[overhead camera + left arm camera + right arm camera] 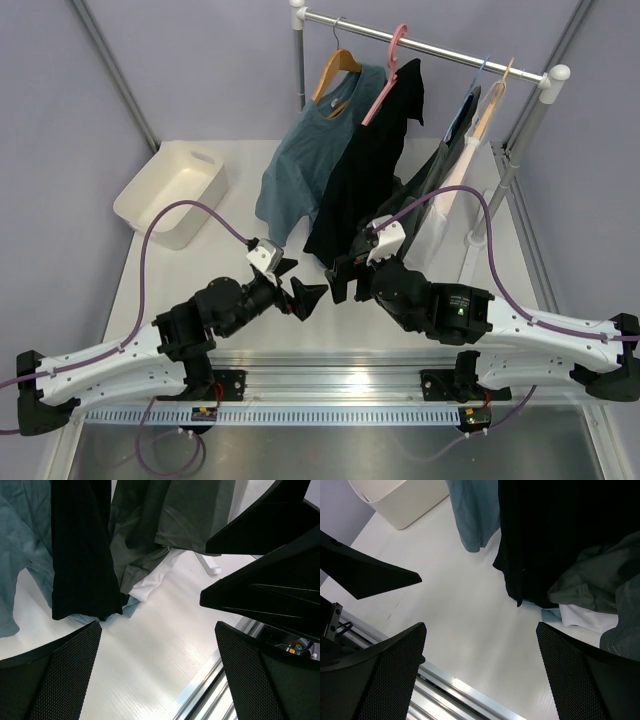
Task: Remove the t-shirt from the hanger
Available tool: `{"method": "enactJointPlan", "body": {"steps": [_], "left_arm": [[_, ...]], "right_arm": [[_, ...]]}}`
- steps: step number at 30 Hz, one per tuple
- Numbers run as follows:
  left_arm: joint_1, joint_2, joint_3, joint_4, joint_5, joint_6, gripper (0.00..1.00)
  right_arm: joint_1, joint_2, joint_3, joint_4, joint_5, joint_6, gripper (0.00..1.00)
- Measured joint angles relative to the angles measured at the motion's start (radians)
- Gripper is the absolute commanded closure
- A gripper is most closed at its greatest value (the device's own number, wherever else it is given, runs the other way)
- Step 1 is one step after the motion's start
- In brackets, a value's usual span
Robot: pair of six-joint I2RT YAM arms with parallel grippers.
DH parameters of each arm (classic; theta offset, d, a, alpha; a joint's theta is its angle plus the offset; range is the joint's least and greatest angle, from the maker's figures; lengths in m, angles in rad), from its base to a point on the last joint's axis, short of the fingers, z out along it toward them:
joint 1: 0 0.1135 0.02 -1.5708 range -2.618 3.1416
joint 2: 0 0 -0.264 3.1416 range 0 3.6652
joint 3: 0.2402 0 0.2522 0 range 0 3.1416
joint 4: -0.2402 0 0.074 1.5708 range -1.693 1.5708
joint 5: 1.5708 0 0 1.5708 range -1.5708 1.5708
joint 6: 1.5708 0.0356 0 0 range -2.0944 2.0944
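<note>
One white t-shirt on the pale peach hanger, last position at the right end of the rail. Shirt hangs down to the table. In both wrist views only a small white patch of hem shows under the other cloth.

Neighbours, going left along the rail:
- dark grey garment, pressed against the white shirt
- black shirt on the pink hanger
- blue-grey t-shirt on the wooden hanger
- white bin at 10 o'clock on the table, well apart

Left gripper: jaws spread, holding nothing, high over the table centre. Right gripper: likewise released and empty, just beside the left one. Both point toward the black shirt's hem. The target lies at about 1 o'clock from both.

Step in hand, by judgement: approach only. No contact yet, shirt fully on the hanger.

Next move calls for the right arm to swing toward 1–2 o'clock, past the black and grey cloth. It should pinch the white fabric alone, while the hanger is steadied or unhooked. Risk: catching the grey garment with it.
</note>
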Motion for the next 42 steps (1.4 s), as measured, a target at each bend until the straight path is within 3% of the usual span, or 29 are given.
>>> {"method": "enactJointPlan", "body": {"steps": [11, 17, 22, 26, 29, 33, 36, 42], "left_arm": [[0.0, 0.0, 0.0, 0.002, 0.01, 0.0, 0.01], [0.0, 0.003, 0.0, 0.01, 0.016, -0.001, 0.01], [0.0, 0.003, 0.0, 0.016, 0.018, -0.001, 0.01], [0.0, 0.004, 0.0, 0.014, 0.016, -0.002, 0.01], [0.0, 0.014, 0.0, 0.014, 0.016, -0.003, 0.01], [0.0, 0.038, 0.0, 0.013, 0.017, -0.008, 0.01], [0.0, 0.047, 0.0, 0.013, 0.018, -0.01, 0.01], [0.0, 0.046, 0.0, 0.013, 0.018, -0.011, 0.01]], "right_arm": [[0.0, 0.008, 0.016, -0.026, 0.005, -0.006, 0.0], [0.0, 0.082, 0.268, -0.191, 0.021, -0.027, 0.0], [0.0, 0.105, 0.502, -0.322, 0.251, -0.053, 0.0], [-0.014, 0.116, 0.669, -0.572, 0.475, 0.057, 0.0], [-0.084, 0.056, 0.693, -0.651, 0.54, 0.089, 0.01], [-0.232, -0.092, 0.614, -0.579, 0.574, 0.02, 0.01], [-0.261, -0.156, 0.591, -0.458, 0.623, -0.069, 0.01], [-0.288, -0.085, 0.556, -0.178, 0.661, -0.28, 0.0]]}}
